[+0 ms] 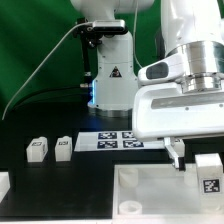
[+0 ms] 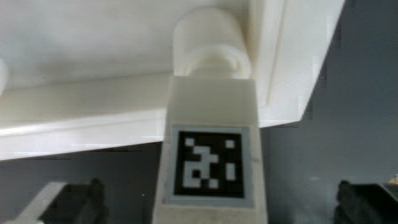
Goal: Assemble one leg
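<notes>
A white leg (image 2: 210,120) with a black-and-white tag on its face stands at the corner of the large white panel (image 2: 89,110). In the exterior view this leg (image 1: 208,173) is at the panel's (image 1: 150,190) right end. My gripper (image 2: 214,206) is open. Its dark fingers (image 2: 64,204) stand well apart on either side of the leg and touch nothing. In the exterior view the gripper (image 1: 178,152) hangs over the leg, with one finger showing to its left. Two more tagged legs (image 1: 38,149) (image 1: 64,146) lie at the exterior view's left.
The marker board (image 1: 118,140) lies on the black table in front of the arm's base (image 1: 110,80). Another white part (image 1: 3,185) shows at the lower left edge. The panel's raised rim (image 2: 294,70) runs beside the leg.
</notes>
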